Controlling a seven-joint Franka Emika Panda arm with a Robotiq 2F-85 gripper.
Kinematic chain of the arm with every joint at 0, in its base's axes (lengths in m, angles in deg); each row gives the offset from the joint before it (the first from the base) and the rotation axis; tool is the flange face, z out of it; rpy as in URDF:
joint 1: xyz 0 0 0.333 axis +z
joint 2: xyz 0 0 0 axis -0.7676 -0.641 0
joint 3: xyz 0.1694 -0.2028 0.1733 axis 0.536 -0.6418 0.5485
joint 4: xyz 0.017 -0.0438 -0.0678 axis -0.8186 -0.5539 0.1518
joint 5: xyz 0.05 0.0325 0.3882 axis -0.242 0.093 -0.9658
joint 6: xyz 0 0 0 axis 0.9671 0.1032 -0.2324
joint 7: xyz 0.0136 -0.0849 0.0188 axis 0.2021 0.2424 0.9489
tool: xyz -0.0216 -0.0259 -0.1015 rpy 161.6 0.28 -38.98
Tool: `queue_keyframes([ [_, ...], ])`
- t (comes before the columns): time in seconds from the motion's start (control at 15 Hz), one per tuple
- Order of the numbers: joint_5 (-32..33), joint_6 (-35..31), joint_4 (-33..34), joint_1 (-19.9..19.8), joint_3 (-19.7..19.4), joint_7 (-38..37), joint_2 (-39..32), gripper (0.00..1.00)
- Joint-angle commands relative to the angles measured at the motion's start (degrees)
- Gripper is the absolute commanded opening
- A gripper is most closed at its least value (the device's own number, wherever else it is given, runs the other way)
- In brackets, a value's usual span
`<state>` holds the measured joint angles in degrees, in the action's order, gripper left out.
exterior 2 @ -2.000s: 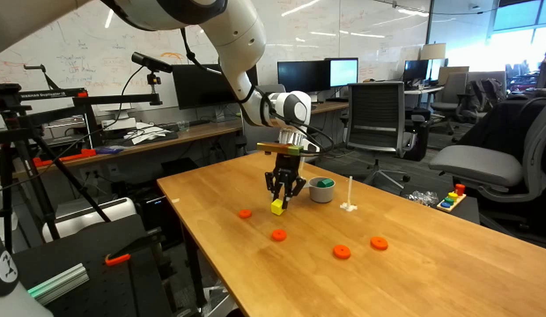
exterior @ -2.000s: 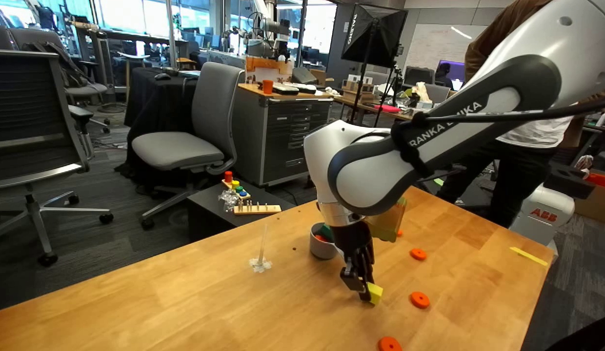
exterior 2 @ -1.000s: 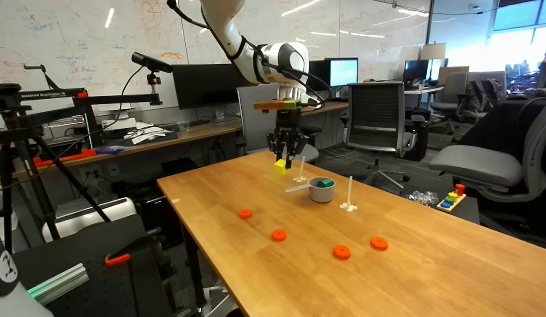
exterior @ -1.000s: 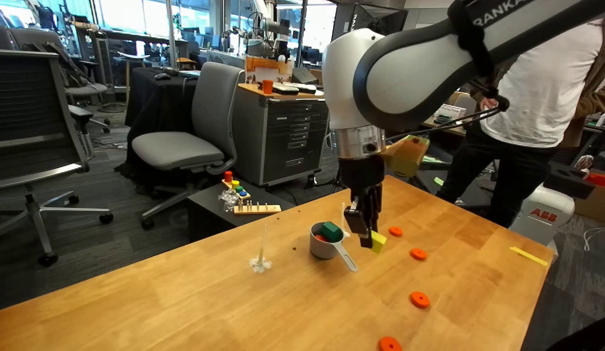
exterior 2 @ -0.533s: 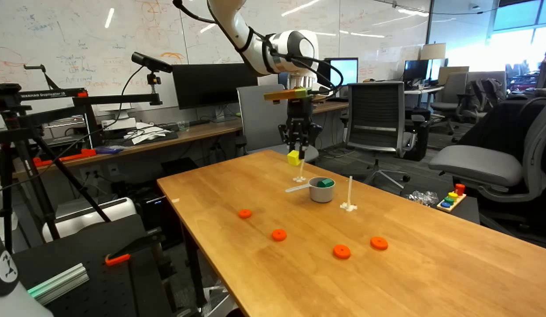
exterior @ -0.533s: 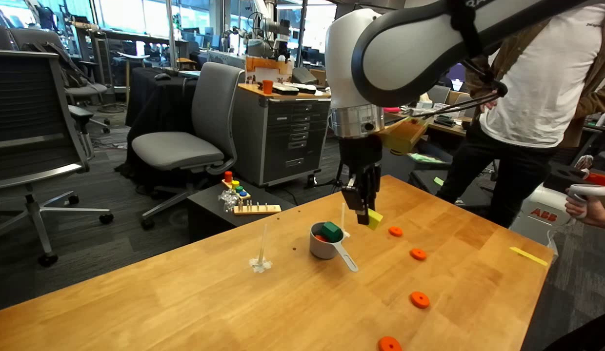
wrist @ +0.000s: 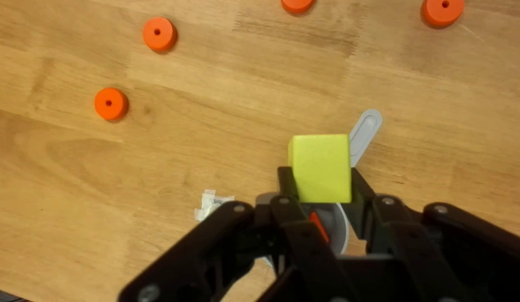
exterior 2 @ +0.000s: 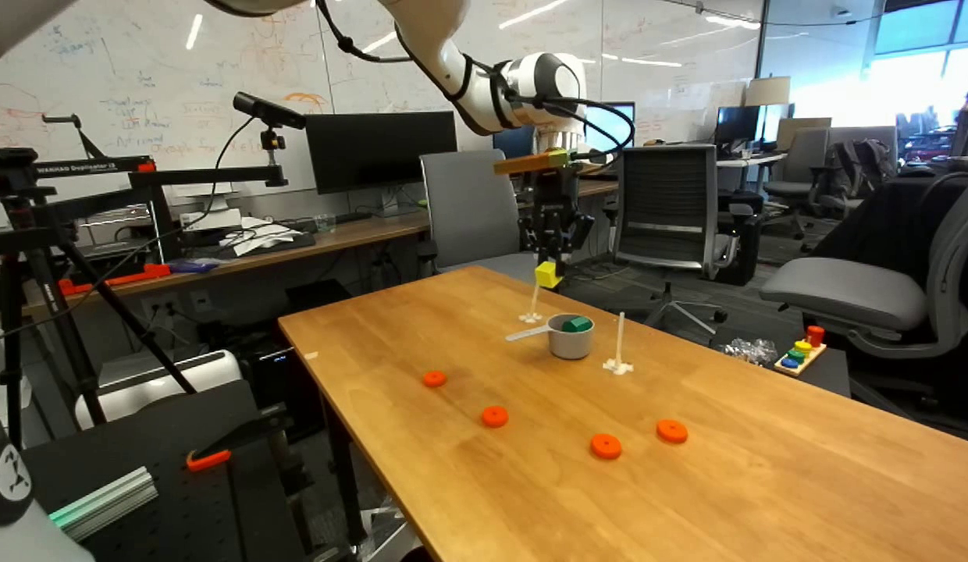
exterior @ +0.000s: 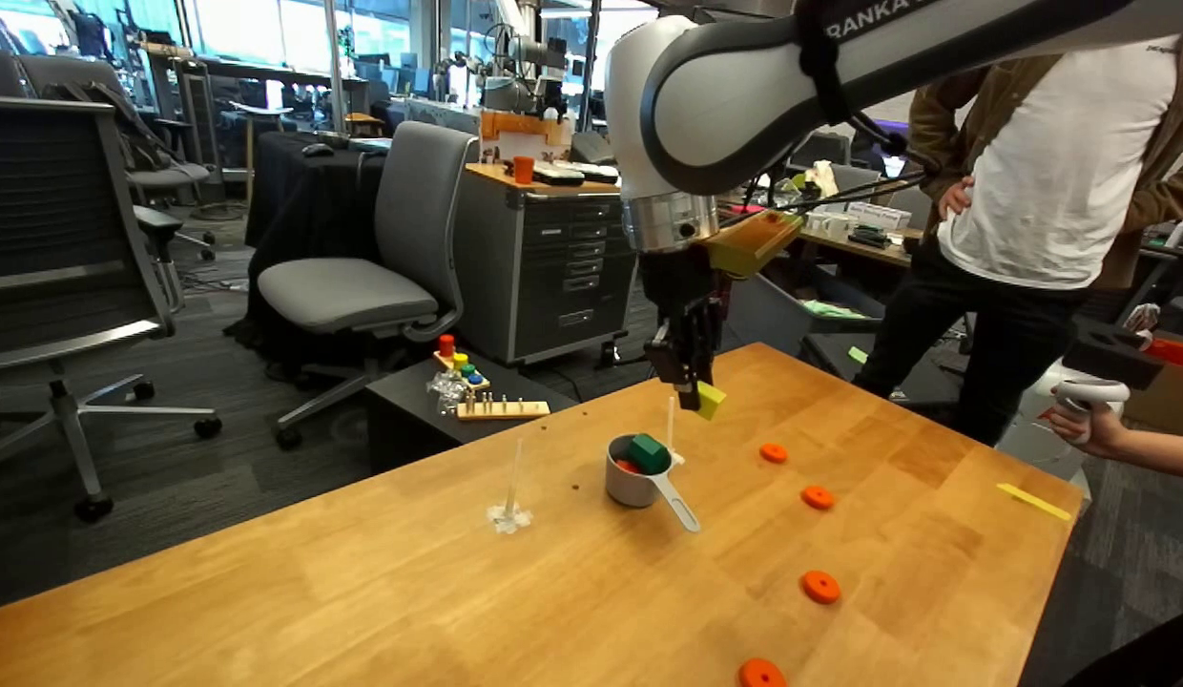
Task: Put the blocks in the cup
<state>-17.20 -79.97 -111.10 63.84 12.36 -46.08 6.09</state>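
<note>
Fingers (wrist: 361, 203) are closed on a yellow cube-like block (wrist: 322, 168), pinched by two opposite sides, much of it poking out past the tips; it hangs in the air above the pale-wood bench (exterior 2: 687, 499). Key relation: the small grey round cup (exterior: 633, 489) with its straight side handle (exterior: 678, 506) is below the fingers but apparently not straight under. In an exterior view it's down and picture-left of the yellow block; in the wrist view it's toward the bottom edge, partly hidden by the fingers, handle running up past the block's right edge. My read: carry is underway, shift across over the cup's mouth, then lower and let go. Cup already holds a dark green chunky block (exterior: 648, 453) riding high at the rim and an orange-red piece (wrist: 318, 226) lower down, so room looks tight; yellow one could perch or tip off. Thin whitish upright sticks (exterior 2: 620, 343) stand roughly either side of the cup, worth missing. Farther out, four round orange-red discs (exterior 2: 495, 416) with centre holes lie loose, presumably next.
</note>
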Motion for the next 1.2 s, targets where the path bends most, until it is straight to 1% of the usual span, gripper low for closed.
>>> queue_keyframes([
  [0.0, 0.54, 5.49, 13.34, 1.14, -0.51, -0.14, -8.68, 0.11],
  [0.33, 0.38, 9.54, 24.57, 2.05, -0.66, 0.04, -16.68, 0.11],
  [0.67, 0.68, 14.39, 35.75, 2.91, -0.98, 0.05, -22.69, 0.11],
  [0.8, 0.59, 15.09, 37.87, 2.91, -1.02, -0.04, -23.56, 0.12],
  [0.87, -0.33, 14.70, 37.68, 2.90, -1.52, 0.01, -23.26, 0.58],
  [0.93, -0.39, 15.21, 38.85, 2.93, -1.64, -0.03, -23.82, 0.59],
  [1.0, -0.43, 15.51, 39.84, 2.85, -1.76, 0.17, -24.32, 0.64],
  [1.07, -0.51, 15.79, 40.76, 2.77, -1.89, 0.10, -24.79, 0.73],
  [1.13, -0.52, 16.28, 41.48, 2.70, -2.00, 0.40, -25.22, 0.81],
])
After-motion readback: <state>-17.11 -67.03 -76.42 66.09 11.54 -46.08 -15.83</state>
